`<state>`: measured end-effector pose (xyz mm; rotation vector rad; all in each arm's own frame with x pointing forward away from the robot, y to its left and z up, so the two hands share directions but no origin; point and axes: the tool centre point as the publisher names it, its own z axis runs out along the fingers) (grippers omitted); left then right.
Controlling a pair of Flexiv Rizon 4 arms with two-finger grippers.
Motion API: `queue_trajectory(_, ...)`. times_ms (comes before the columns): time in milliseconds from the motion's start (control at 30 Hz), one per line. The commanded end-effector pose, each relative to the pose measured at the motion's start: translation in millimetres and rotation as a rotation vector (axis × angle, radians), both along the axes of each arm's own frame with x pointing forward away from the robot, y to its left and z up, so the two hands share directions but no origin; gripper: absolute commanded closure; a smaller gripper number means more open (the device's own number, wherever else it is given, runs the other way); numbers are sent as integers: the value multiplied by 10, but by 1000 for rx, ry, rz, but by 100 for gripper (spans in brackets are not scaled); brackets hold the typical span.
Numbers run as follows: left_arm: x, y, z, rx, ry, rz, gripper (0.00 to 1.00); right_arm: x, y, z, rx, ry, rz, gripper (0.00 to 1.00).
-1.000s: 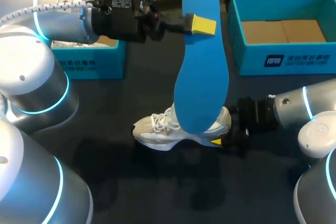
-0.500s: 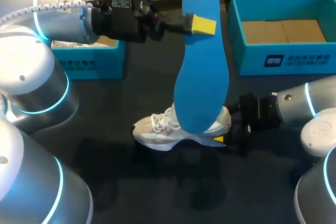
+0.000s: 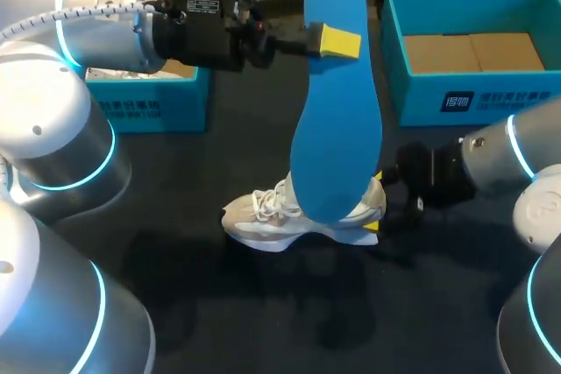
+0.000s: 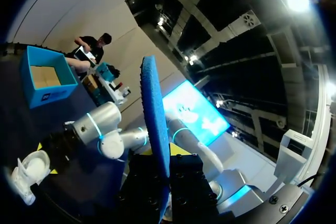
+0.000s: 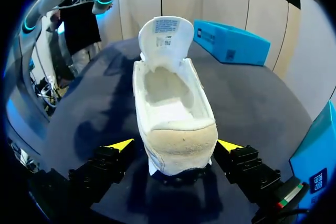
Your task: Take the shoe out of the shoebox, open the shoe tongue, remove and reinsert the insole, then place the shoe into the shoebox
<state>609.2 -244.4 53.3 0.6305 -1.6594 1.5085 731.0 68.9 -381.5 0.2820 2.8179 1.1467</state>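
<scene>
Blue insole (image 3: 337, 111) hangs upright high over the table (image 3: 202, 304), pinched near its upper end by the left claw (image 3: 333, 42). Beneath its lower end the white shoe (image 5: 176, 114) sits on the table with its tongue flipped up. The right claw (image 5: 176, 145) is spread, one yellow tip on each side of the heel, apparently just clear of it. The shoebox (image 3: 473, 98) stands open at the table's far right, well apart from the shoe.

The insole (image 3: 337, 129) looks like matt blue foam. The shoe (image 5: 176, 129) is white cloth, rough and fuzzy at the heel. The box (image 3: 421, 98) at right is smooth card; the left arm (image 3: 96, 15), glossy metal.
</scene>
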Motion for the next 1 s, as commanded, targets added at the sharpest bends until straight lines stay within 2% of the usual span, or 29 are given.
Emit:
queue_trajectory(33,-11,-1,-13,-3,1,2,100,1,17,22,-51,12,-1,0)
queue_trajectory(167,-11,-1,-13,-3,1,2,100,1,17,22,-51,12,-1,0)
queue_trajectory(300,-11,-1,-13,-3,1,2,100,-14,42,169,-133,-23,-15,0)
queue_trajectory(533,-11,-1,-13,-3,1,2,100,-14,150,347,-264,19,-23,0)
queue_trajectory(1000,-11,-1,-13,-3,1,2,100,-55,264,500,-358,67,-79,0)
